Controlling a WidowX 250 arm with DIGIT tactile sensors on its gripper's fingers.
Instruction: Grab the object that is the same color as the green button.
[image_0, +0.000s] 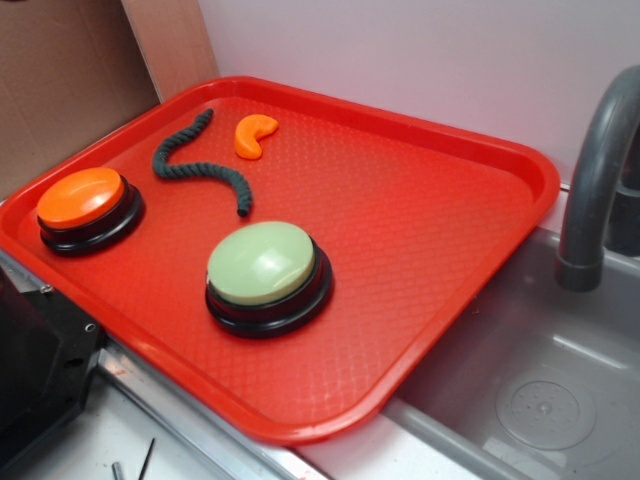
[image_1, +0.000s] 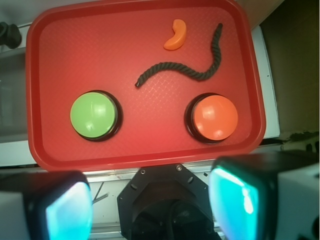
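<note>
The dark green rope piece (image_1: 186, 68) is lying loose on the red tray (image_1: 50, 145), in the half of the tray farther from the robot, and nothing is touching it. In the wrist view the gripper (image_1: 150, 200) is being held back over the tray's near edge, above the robot's black base, with its two fingers (image_1: 234, 202) standing wide apart and nothing being held between them; the gripper itself is not being shown in the exterior view. From that position the rope is lying ahead and slightly to the right of the midline between the fingers, beyond the two buttons. The green button (image_1: 94, 115) is sitting on the left in the wrist view and the orange button (image_1: 214, 116) on the right, and the rope's low end is pointing down into the gap between them while its other end is curling up toward the tray's far right corner. Its long axis is running mostly across the view, roughly in line with the direction in which the fingers are spaced, with a wavy middle stretch and a steeper tail on the right. The small orange crescent (image_1: 175, 35) is lying just beyond the rope's middle, apart from it. The coming move is judged to call for a reach forward over the buttons and probably a wrist turn, so that the fingers are set across the rope's middle stretch rather than along it, with care being taken that the crescent is not being caught as well.
</note>
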